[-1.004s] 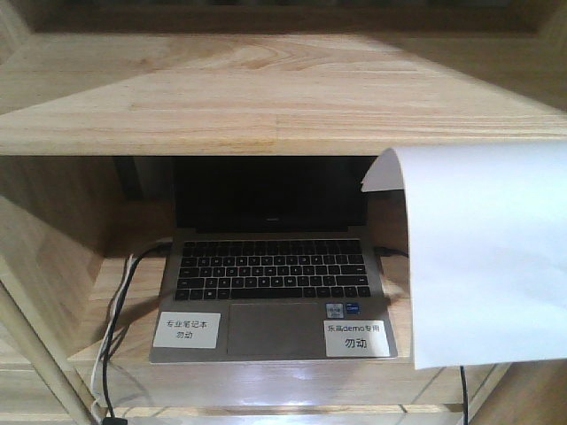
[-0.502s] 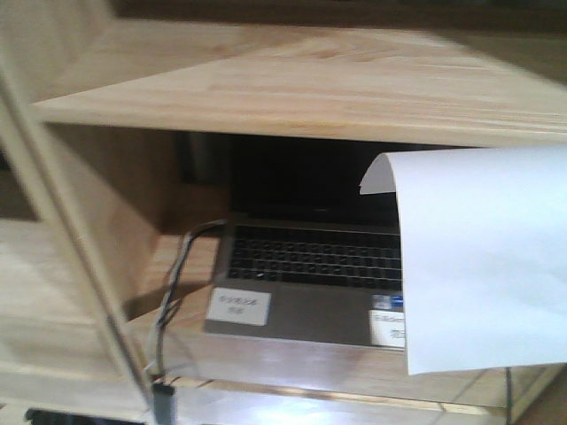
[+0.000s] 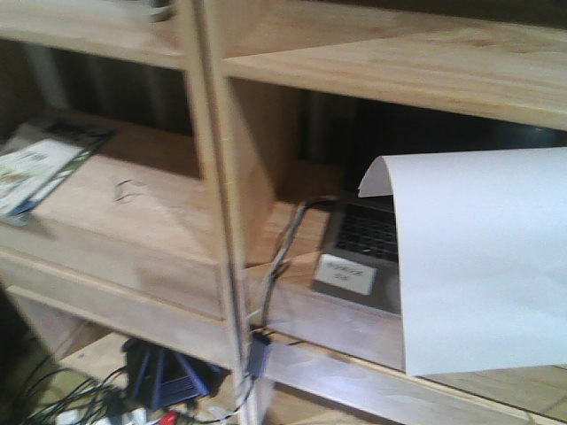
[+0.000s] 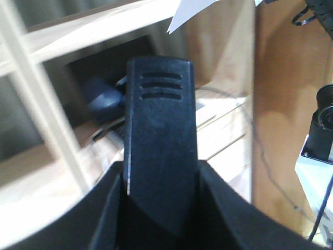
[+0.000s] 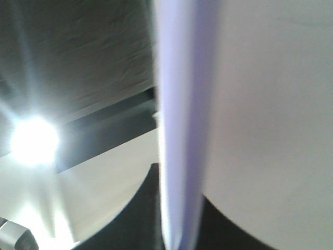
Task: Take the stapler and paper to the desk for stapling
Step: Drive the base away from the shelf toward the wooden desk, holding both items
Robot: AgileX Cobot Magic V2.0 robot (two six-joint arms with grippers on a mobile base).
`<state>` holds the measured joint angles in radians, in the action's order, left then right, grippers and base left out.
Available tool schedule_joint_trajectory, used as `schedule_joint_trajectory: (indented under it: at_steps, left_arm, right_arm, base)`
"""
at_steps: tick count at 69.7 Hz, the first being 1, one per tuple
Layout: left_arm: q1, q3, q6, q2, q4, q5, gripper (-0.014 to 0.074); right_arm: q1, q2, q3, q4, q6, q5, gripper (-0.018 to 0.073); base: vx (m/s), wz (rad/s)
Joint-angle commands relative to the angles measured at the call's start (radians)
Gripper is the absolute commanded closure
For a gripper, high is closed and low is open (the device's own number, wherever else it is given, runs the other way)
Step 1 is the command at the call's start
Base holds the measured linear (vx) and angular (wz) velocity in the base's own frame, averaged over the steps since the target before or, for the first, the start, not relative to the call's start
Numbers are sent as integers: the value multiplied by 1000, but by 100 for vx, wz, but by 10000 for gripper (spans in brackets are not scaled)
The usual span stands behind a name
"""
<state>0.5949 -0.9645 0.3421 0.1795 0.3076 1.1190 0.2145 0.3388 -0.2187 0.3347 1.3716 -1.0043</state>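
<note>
The black stapler (image 4: pixel 161 130) stands upright between the dark fingers of my left gripper (image 4: pixel 161 174), which is shut on it; its ribbed end points up. The white paper (image 3: pixel 483 257) hangs curled at the right of the front view, covering part of the laptop. In the right wrist view the paper (image 5: pixel 260 104) fills the right side, and its edge runs down into my right gripper (image 5: pixel 177 213), which is shut on it. A corner of the paper (image 4: pixel 190 10) also shows at the top of the left wrist view. The desk is out of view.
Light wooden shelves (image 3: pixel 372 62) fill the front view, split by an upright post (image 3: pixel 217 177). A laptop (image 3: pixel 359 243) with a white label sits on a shelf, with cables (image 3: pixel 283 252) hanging beside it. A booklet (image 3: pixel 40 164) lies on the left shelf. Blue gear (image 3: pixel 164 376) and wires sit low down.
The front view has swung left: the laptop and its shelf slid to the right, and the left bay with the booklet came into view. The paper keeps its place in the frame.
</note>
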Motion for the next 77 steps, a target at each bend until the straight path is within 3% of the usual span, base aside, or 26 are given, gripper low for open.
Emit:
schedule_joint_trajectory:
  at_steps: [1,77]
  left_arm:
    - [5,-23,0,21,25,-113,603]
    - [5,-23,0,21,25,-113,603]
  right_arm:
    - [-8,8,-25,-7,-1,-41,565]
    - [-8,8,-25,-7,-1,-41,565]
  base:
    - [-12,47]
    - [-12,51]
